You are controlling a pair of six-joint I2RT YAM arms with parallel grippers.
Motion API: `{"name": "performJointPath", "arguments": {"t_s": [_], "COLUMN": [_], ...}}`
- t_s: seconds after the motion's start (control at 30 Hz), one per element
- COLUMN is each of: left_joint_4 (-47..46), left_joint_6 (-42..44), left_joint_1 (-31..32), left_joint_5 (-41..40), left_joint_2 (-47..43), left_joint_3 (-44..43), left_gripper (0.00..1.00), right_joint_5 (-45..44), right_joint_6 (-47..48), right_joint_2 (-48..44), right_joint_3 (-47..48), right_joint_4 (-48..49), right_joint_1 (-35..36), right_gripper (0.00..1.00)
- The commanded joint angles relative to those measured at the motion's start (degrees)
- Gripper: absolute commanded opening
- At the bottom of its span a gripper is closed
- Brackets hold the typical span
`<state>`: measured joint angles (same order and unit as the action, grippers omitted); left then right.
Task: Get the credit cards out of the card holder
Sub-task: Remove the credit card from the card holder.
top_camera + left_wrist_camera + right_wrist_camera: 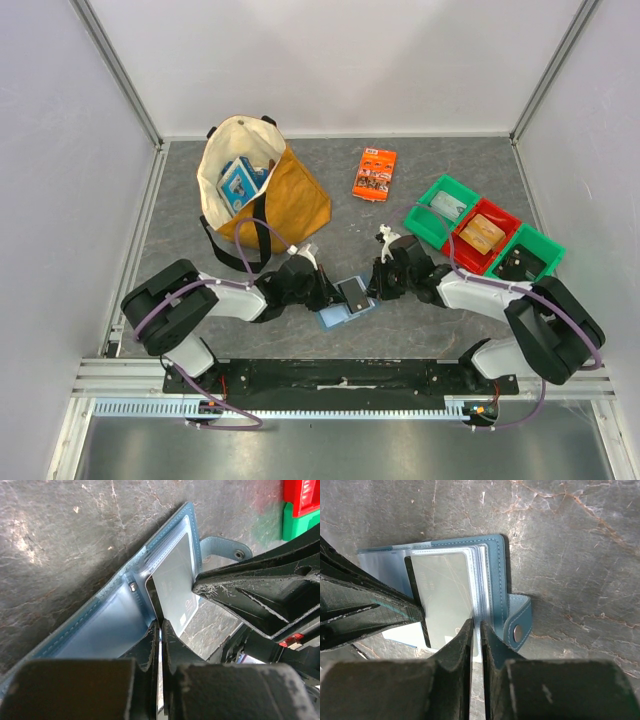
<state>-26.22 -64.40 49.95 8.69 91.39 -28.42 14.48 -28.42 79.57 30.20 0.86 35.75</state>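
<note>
- Light-blue card holder [330,320] lies open on the grey table [460,160], close to the front edge at 6 o'clock. A dark card [352,293] pokes partway out of a clear pocket.
- Left gripper [161,640] comes in from 9 o'clock, pinched tight on that card's near edge.
- Right gripper [476,635] at 3 o'clock, jaws a thin slit, nips the holder's sleeve stack beside the snap tab.
- At 11 o'clock, the tote bag [295,205] holds a blue-and-white box [240,183].
- At 2 o'clock, a red bin [466,220] with a tan item sits between green bins [425,197].
- Orange packet [375,172] at 1 o'clock, bare tabletop in between.
</note>
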Motion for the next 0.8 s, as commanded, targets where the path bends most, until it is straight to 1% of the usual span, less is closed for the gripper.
{"name": "performJointPath", "arguments": {"t_s": [0.0, 0.1, 0.4, 0.53, 0.63, 0.7, 0.77], "left_joint_4": [-5.9, -6.3, -7.1, -6.9, -4.6, -2.4, -0.8], "left_joint_6": [-3.2, -3.4, -3.8, -3.9, -4.5, -4.8, -4.7], "left_joint_1": [-0.1, -0.5, -1.0, -1.5, -1.9, -2.3, -2.7], "left_joint_5": [1.9, 2.0, 2.6, 2.7, 2.0, 1.6, 1.8], "left_joint_2": [-2.2, -2.3, -1.8, -1.7, -1.9, -1.8, -1.4], "left_joint_3": [1.1, 1.7, 2.6, 2.8, 3.0, 2.9, 2.5], "left_gripper": [0.02, 0.02, 0.02, 0.02, 0.02, 0.03, 0.09], "right_joint_5": [-1.7, -2.2, -1.3, -1.1, -1.1, -0.3, 0.6], "right_joint_6": [0.9, 1.9, 3.1, 2.5, 2.1, 2.0, 1.2], "right_joint_2": [-2.1, -2.4, 1.4, 3.0, 3.4, 3.8, 4.1], "right_joint_3": [2.8, 4.4, 6.9, 6.1, 4.4, 3.2, 1.4], "right_joint_4": [-3.4, -3.9, -2.7, -2.6, -2.4, -2.4, -1.3], "right_joint_1": [0.9, 0.9, 0.9, 0.8, 0.9, 0.9, 0.9], "right_gripper": [0.18, 0.20, 0.19, 0.19, 0.19, 0.18, 0.17]}}
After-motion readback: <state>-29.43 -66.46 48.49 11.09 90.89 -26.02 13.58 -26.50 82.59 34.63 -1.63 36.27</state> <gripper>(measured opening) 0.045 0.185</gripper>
